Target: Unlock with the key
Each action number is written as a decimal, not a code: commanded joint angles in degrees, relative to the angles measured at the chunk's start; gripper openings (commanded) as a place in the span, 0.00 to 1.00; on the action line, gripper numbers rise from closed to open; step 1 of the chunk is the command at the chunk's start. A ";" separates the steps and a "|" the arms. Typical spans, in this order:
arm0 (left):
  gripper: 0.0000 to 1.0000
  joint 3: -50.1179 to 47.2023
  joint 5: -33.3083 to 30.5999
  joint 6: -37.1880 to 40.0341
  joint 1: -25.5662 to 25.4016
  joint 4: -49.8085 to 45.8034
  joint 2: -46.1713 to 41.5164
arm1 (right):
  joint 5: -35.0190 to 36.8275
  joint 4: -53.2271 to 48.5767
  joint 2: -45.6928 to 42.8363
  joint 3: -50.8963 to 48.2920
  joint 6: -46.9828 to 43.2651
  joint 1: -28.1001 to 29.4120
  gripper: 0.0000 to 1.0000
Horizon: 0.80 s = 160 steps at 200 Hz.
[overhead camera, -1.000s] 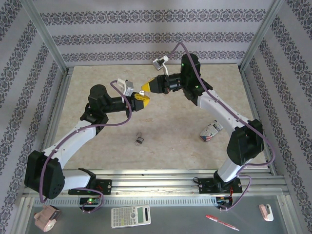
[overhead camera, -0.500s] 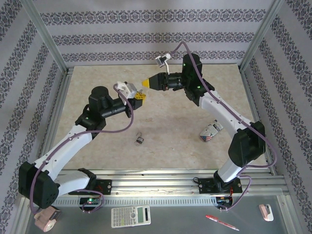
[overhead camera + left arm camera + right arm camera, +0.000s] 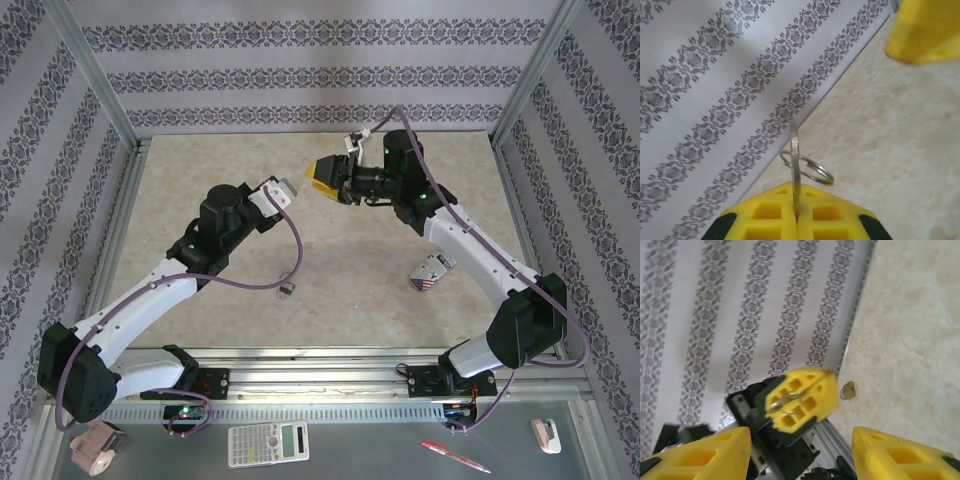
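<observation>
Your left tool point(image 3: 796, 216) is clamped on the key point(image 3: 794, 160) edge-on, so its ringed bow sticks out free, with the padlock point(image 3: 287, 289) lying on the desk point(image 3: 350, 260), while your right tool point(image 3: 322, 178) gapes empty.

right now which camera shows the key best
Left wrist: the key sits close up, edge-on, pinched in the shut left gripper. Right wrist shows it small and blurred at that gripper's tips; in the top view it's too small to tell.
</observation>
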 commanded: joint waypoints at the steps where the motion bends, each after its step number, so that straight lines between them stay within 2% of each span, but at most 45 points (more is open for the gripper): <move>1: 0.00 -1.98 -2.65 7.50 -1.93 5.98 0.57 | 3.42 0.74 -0.84 -2.81 6.32 0.11 0.56; 65: 0.00 -4.47 2.04 5.44 -3.83 7.20 0.69 | 3.87 2.44 2.12 -2.32 12.27 1.77 0.57; 119: 0.00 -5.72 1.00 8.05 -5.59 8.97 3.03 | 3.99 3.43 3.32 -1.93 14.73 3.36 0.57; 160: 0.00 -5.64 -0.79 9.37 -6.26 10.24 4.68 | 3.46 2.73 3.49 -1.91 15.35 3.98 0.49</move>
